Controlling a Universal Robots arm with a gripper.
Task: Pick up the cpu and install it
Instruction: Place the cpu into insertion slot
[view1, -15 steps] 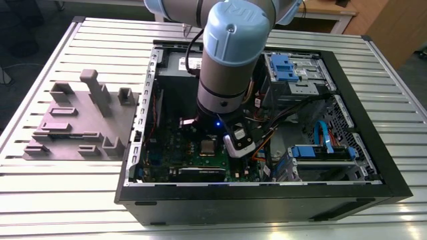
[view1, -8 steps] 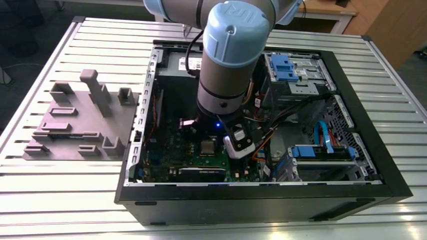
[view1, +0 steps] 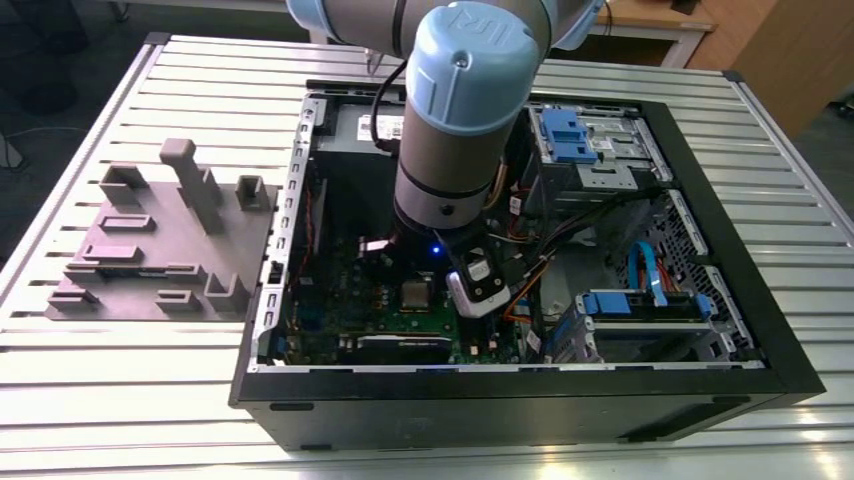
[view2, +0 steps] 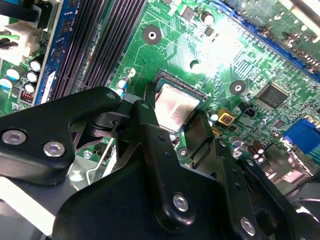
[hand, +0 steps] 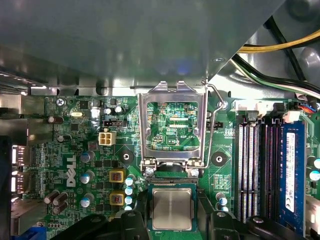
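I saw the cpu (hand: 171, 209) lying flat in its socket (hand: 172, 181) on the green board (hand: 75, 145), beside the raised latch frame (hand: 145, 125), with the gripper (view2: 171, 114) closed on it, straddling it and holding it.

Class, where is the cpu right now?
In both wrist views the cpu lies at the motherboard socket, beside the open metal retention frame, near the RAM slots.

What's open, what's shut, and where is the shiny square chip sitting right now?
computer case: lying on its side, side panel off, open.
metal clamp frame: flipped up, open.
cpu: lying flat in the socket, uncovered.
end effector: down low at the cpu, one side of it on each side of the chip.
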